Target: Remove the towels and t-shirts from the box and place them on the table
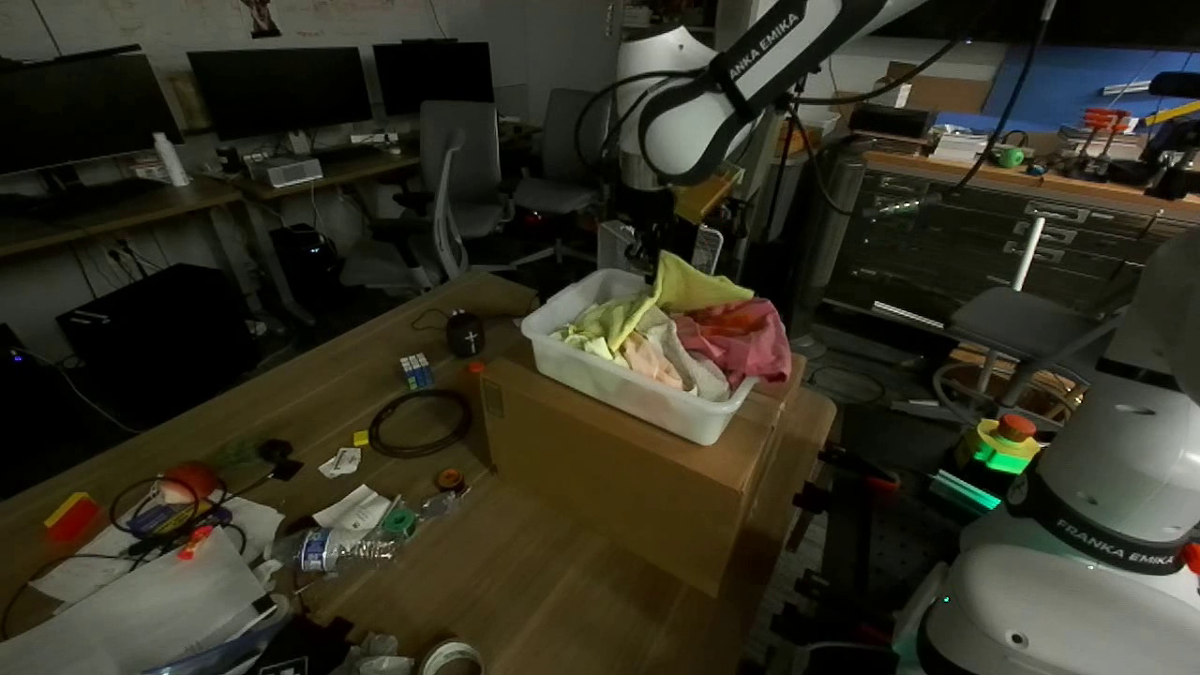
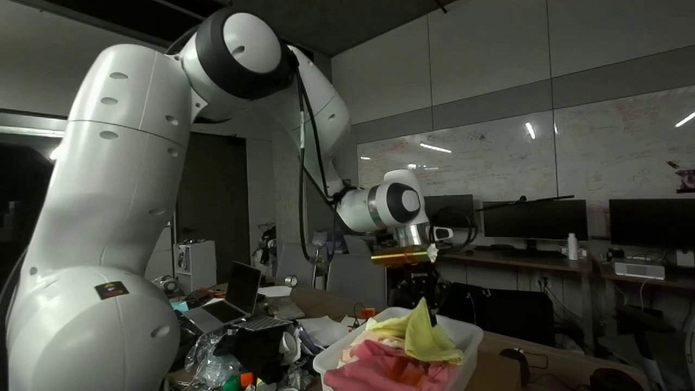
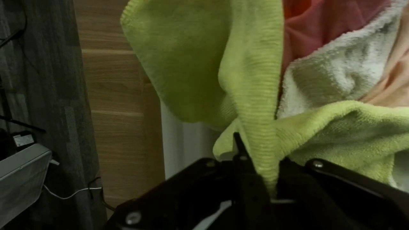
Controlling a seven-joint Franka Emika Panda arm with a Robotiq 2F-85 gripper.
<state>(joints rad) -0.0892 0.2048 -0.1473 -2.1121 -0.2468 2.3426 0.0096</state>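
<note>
A white plastic box (image 1: 614,386), raised above the wooden table (image 1: 553,581), holds a crumpled yellow-green towel (image 2: 428,335) standing in a peak, a fuzzy white towel (image 3: 338,70), peach cloth (image 1: 649,360) and reddish-pink cloth (image 1: 750,337) draped over one end

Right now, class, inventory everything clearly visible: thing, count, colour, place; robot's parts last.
table: 1, brown, foreground
cardboard box: 1, brown, on table
tub: 1, white, on cardboard box
yellow towel: 1+, yellow, partly in tub
pink cloth: 1+, pink, tub
white towel: 1+, white, tub
peach cloth: 1+, peach, tub
cube: 1, multicoloured, table
coil: 1, black, table
bottle: 1, clear, table
laptop: 1, grey, table
monitors: 3+, black, background
chairs: 2+, grey, background
other clutter: uncountable, mixed, table
arm: 1, white, over tub
gripper: 1, black, holding yellow towel
</note>
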